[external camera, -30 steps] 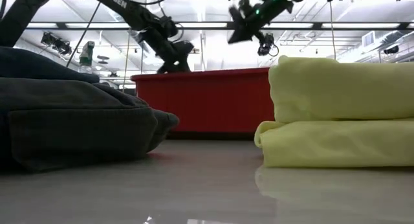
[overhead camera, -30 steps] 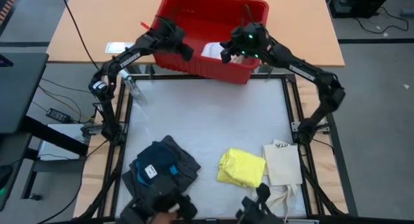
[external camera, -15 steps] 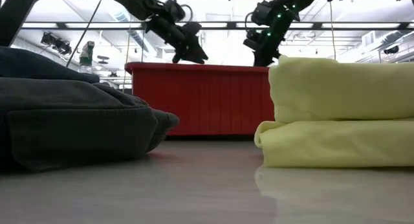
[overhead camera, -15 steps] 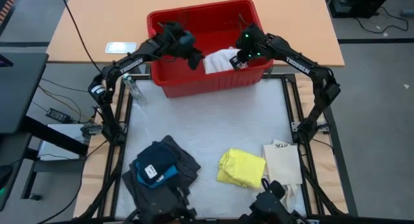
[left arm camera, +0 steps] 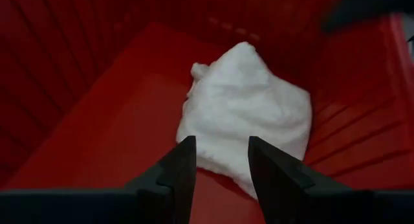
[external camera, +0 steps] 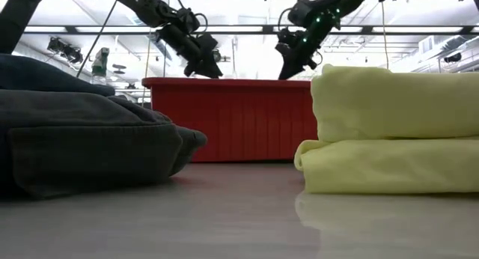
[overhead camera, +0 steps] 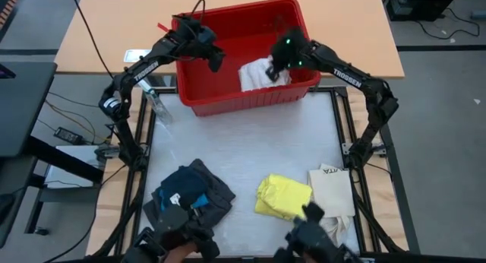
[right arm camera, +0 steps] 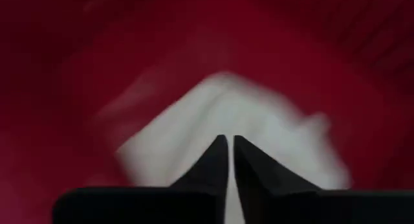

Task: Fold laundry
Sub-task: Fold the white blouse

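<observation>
A white cloth piece [overhead camera: 257, 71] lies bunched inside the red bin [overhead camera: 228, 103], against its near right wall. My left gripper [overhead camera: 215, 59] hovers open over the bin's left half, and the left wrist view has its fingers [left arm camera: 222, 164] pointing at the white cloth [left arm camera: 249, 114]. My right gripper [overhead camera: 272, 68] is shut just above that cloth [right arm camera: 213, 127]. In the low view both grippers [external camera: 206, 68] [external camera: 287, 68] stand above the bin's rim. Folded dark grey shorts [overhead camera: 201, 191] carry a blue piece [overhead camera: 186, 196]. A folded yellow piece [overhead camera: 282, 196] rests on the table.
A cream tote bag [overhead camera: 332, 191] lies flat right of the yellow piece, its straps toward the near edge. The bin stands at the table's far edge. Bare table [overhead camera: 250, 141] stretches between the bin and the folded piles. Dark shapes [overhead camera: 315, 236] show at the near edge.
The red bin turned from a skewed stance and slid a little toward the near edge, then stayed put, with the white cloth riding along. Both grippers dipped to the bin's rim, then rose slightly above it.
</observation>
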